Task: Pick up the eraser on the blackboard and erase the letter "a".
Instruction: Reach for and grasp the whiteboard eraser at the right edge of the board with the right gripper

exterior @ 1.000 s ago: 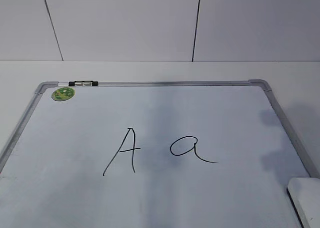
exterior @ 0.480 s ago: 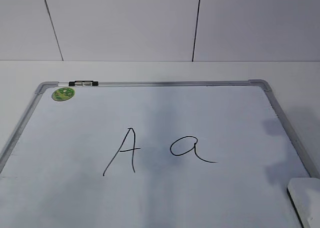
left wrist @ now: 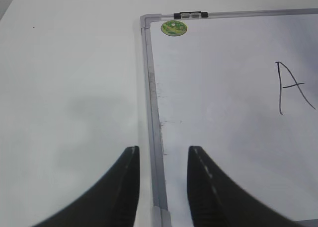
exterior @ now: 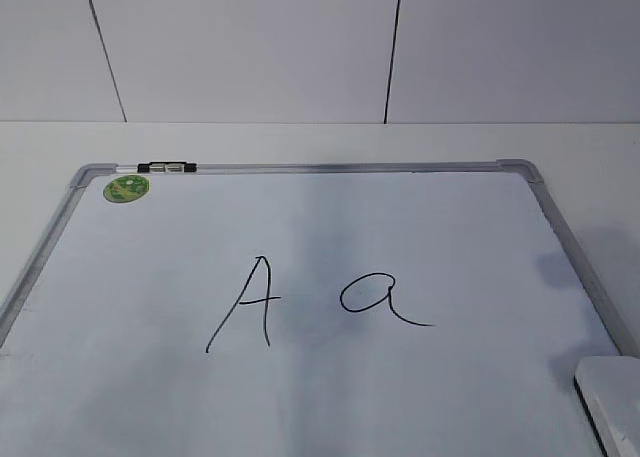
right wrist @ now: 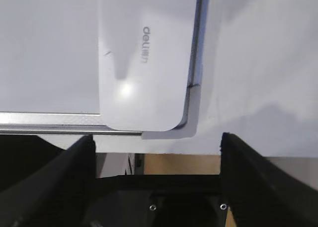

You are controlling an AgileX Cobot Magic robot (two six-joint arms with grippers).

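The eraser (exterior: 612, 402), a white rounded block, lies on the near right corner of the blackboard (exterior: 420, 217). The letter "a" (exterior: 375, 297) is written near the board's middle, right of a capital "A" (exterior: 250, 302). Neither gripper shows in the exterior view. In the right wrist view my right gripper (right wrist: 156, 136) is open and empty, with the eraser (right wrist: 144, 63) just ahead of it on the board (right wrist: 49, 48). My left gripper (left wrist: 161, 150) is open and empty over the board's left frame (left wrist: 151, 103). The letter "a" is out of both wrist views.
A round green sticker (exterior: 126, 188) and a black clip (exterior: 167, 166) sit at the board's far left corner. The white table surrounds the board. Its near edge (right wrist: 174, 152) lies just below the eraser in the right wrist view, with brown floor beyond.
The shadow on the board's right side has slid toward the near right corner and shrunk. The eraser and the letters have not moved.
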